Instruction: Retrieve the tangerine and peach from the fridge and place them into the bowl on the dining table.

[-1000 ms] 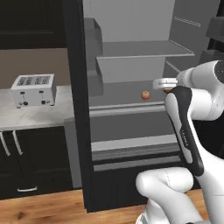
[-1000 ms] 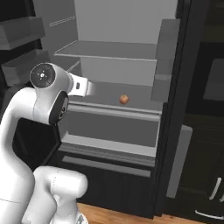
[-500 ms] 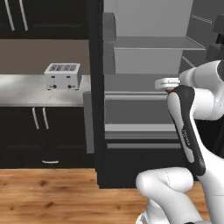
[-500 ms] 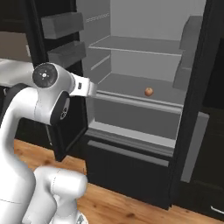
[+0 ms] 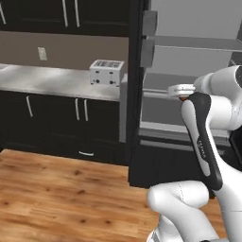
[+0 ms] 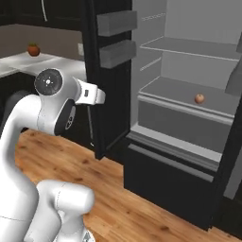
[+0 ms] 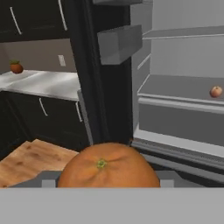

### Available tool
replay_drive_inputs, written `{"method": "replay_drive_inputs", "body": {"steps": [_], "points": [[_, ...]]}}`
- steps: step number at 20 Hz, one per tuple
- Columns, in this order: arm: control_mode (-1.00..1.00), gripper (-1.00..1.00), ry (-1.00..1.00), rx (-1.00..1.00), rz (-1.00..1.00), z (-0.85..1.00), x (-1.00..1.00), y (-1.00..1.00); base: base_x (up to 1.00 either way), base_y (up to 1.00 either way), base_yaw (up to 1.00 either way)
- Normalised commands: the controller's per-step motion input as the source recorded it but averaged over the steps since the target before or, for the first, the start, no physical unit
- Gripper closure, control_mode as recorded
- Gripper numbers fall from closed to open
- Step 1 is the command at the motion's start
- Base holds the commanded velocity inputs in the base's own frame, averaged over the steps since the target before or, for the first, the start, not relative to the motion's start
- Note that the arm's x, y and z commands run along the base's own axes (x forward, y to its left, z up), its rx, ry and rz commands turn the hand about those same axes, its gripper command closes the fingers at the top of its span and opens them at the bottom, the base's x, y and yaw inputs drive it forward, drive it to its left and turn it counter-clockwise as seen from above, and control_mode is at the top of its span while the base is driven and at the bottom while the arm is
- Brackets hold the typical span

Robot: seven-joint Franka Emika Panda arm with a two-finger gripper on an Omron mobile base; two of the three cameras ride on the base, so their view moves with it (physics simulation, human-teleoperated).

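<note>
text: none legible — labels: none — signs: none

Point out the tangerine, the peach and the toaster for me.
tangerine (image 7: 108,165): hand view, its front skin near the stem dimple.
peach (image 6: 200,98): right base view, middle of the fruit on the fridge shelf.
toaster (image 5: 107,72): left base view, its front face.
</note>
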Motion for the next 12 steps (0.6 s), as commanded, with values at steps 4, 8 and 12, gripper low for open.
{"method": "replay_drive_inputs", "body": {"steps": [4,8,12], "points": [[1.0,1.0,0.0,0.0,0.0,0.0,0.0,0.0,-0.49,0.0,0.37],[1.0,1.0,0.0,0.0,0.0,0.0,0.0,0.0,-0.5,0.0,0.35],[1.0,1.0,0.0,0.0,0.0,0.0,0.0,0.0,-0.51,0.0,0.35]]}}
